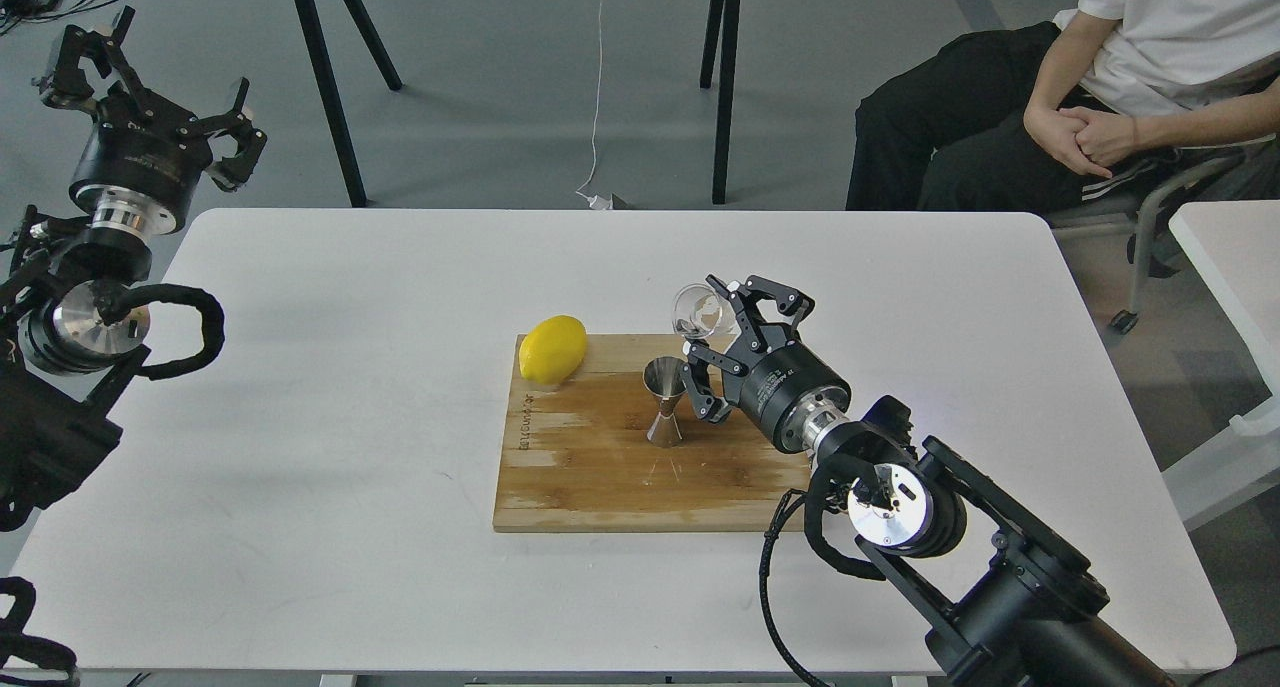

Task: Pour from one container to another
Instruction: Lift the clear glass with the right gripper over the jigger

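Note:
The small clear glass cup [697, 312] hangs tilted toward the left, held in my right gripper [712, 335], which is shut on it. It sits just above and to the right of the shiny steel jigger [666, 401]. That jigger stands upright near the middle of the wooden cutting board [580, 477], mouth up. My left gripper [145, 72] is raised at the far left, beyond the table's back-left corner, its fingers spread open and empty.
A yellow lemon [552, 348] lies on the board's back-left corner. The board's centre is stained dark and wet. The white table [330, 527] carries the board. A seated person [1100, 87] is at the back right, and black table legs [330, 87] stand behind.

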Controlling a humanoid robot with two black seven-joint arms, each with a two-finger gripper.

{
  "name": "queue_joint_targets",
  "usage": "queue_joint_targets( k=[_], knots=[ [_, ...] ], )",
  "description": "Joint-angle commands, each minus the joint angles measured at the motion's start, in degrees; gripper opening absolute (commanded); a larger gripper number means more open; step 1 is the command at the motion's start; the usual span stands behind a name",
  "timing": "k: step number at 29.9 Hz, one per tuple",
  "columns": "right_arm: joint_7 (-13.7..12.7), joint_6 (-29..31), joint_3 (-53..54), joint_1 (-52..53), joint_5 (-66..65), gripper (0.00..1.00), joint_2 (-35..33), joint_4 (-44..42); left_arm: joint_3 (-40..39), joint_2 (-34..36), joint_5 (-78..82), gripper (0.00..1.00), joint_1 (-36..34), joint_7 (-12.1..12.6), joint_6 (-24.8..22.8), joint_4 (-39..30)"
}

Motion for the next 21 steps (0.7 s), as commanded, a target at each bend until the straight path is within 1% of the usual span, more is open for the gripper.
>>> queue_joint_targets(
  k=[1,7,11,15,21],
  knots=[
    [0.0,-0.4,-0.3,0.2,-1.2,0.30,-0.5,0.2,0.0,0.1,0.0,1.00,0.0,-0.1,0.0,0.0],
    [0.2,-0.8,-2.1,0.0,-9.4,0.29,-0.2,0.2,0.0,0.1,0.0,1.00,0.0,-0.1,0.0,0.0],
    [0.7,-2.8,-2.8,0.2,-11.9,0.29,-0.2,0.2,0.0,0.1,0.0,1.00,0.1,-0.1,0.0,0.0],
    [1.1,-4.2,-3.8,0.2,-17.0,0.29,-0.2,0.2,0.0,0.1,0.0,1.00,0.1,-0.1,0.0,0.0],
    [2.2,-5.5,-6.3,0.3,-18.7,0.29,-0.5,0.8,0.0,0.1,-0.1,1.00,0.3,-0.1,0.1,0.0]
  ],
)
